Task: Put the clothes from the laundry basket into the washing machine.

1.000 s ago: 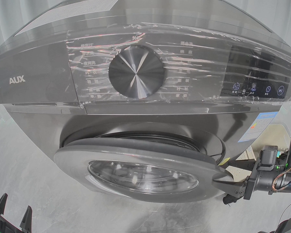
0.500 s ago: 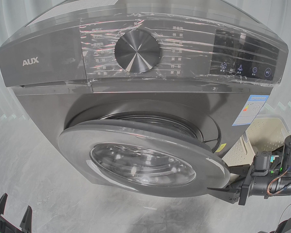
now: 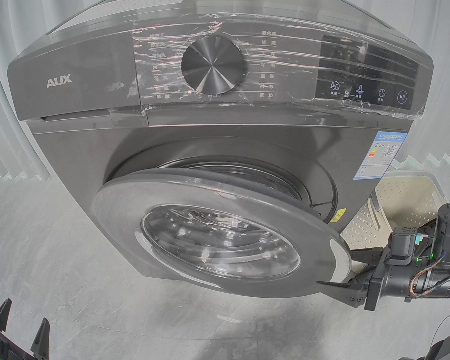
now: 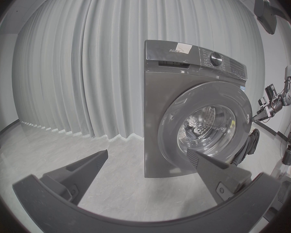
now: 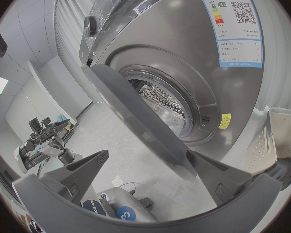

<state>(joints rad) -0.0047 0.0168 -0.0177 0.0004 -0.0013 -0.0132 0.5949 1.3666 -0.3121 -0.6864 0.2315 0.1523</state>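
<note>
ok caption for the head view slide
Washer with door ajar, open right gripper at its rim, basket alongside.

The right arm (image 3: 420,276) is matt black and dark grey, with a boxy block (image 3: 401,246) on its wrist, a thin orange cable (image 3: 422,276) looping beside it and a small green light (image 3: 417,260). The right hand (image 3: 337,273) and left hand (image 3: 25,316) have dark grey wedge-shaped fingers (image 4: 84,172) with dotted tip pads and one screw (image 4: 75,190) near each base.

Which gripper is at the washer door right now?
The right gripper: it is open, straddling the door at its free edge. The left gripper sits low, open, well clear of the washing machine.
</note>
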